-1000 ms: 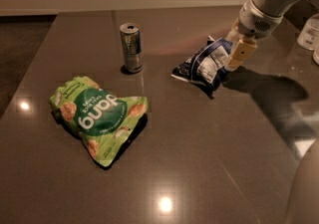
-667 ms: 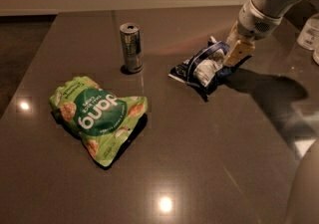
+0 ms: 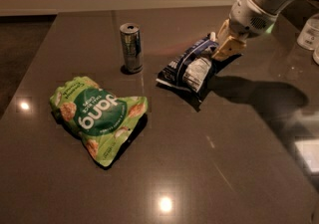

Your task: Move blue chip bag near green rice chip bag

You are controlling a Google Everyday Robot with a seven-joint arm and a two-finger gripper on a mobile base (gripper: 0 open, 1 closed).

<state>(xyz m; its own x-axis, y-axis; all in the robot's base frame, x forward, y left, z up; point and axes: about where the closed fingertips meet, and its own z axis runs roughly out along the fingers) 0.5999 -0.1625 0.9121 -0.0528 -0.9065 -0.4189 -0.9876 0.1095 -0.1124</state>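
Blue bag (image 3: 188, 66): right of centre, upper half of the frame. It lies slantwise, with its lower-left end on the table (image 3: 224, 168) and its upper-right end raised into the gripper.
Gripper (image 3: 225, 45): upper right of the frame, at the bag's upper-right end. It holds the bag pinched by that end.
Can (image 3: 131, 48): upright, upper left of centre. It is near the blue bag's left end but apart from it.
Green bag (image 3: 97, 116): left of centre, lower half. It lies flat and crumpled, well apart from the blue bag.
Jars (image 3: 308, 31): pale, at the right edge, off the route.
Step in hand (judged): carrying or sliding the held bag toward the lower left, with most of the gap to the green bag yet to cover.
Route: diagonal, down and left across bare table. Pass below the can, not toward it.
Grip: an end pinch on glossy film may slip. Move slowly and hold a steady height, so the trailing end neither snags nor swings.
Placement: stop just beside the green bag's right edge, near it but not on top, and without pushing it.
Release: lower until the bag rests fully on the table, then open and lift straight up.
Risks: the trailing end could clip the can and topple it. The bag could slide out of the pinch. Overshoot could shove the green bag.
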